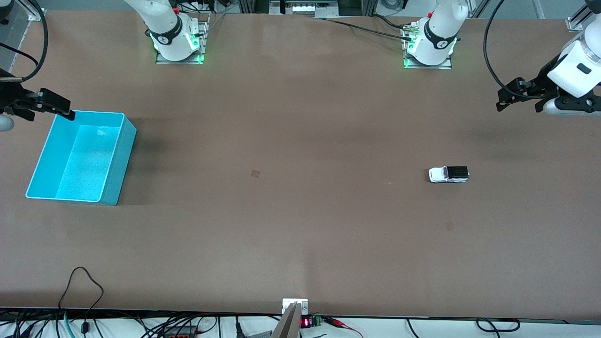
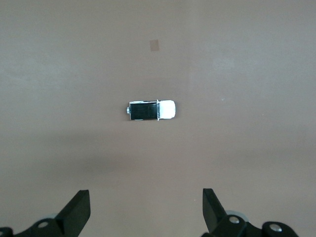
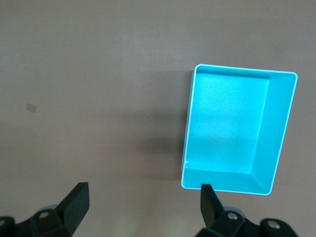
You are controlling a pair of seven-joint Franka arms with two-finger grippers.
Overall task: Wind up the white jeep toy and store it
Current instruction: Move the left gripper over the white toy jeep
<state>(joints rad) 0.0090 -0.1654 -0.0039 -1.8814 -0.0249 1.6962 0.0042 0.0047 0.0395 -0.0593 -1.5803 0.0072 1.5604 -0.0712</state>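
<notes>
The white jeep toy, tiny, with a black rear panel and dark wheels, stands on the brown table toward the left arm's end. In the left wrist view the jeep lies alone on the table, well clear of the fingers. My left gripper hangs open and empty in the air near that end of the table; its fingers stand wide apart. A cyan bin with nothing in it sits toward the right arm's end. My right gripper hovers open and empty over the bin's rim.
Small tape marks lie flat on the table. The arm bases stand at the table's edge farthest from the front camera. Cables run along the nearest edge.
</notes>
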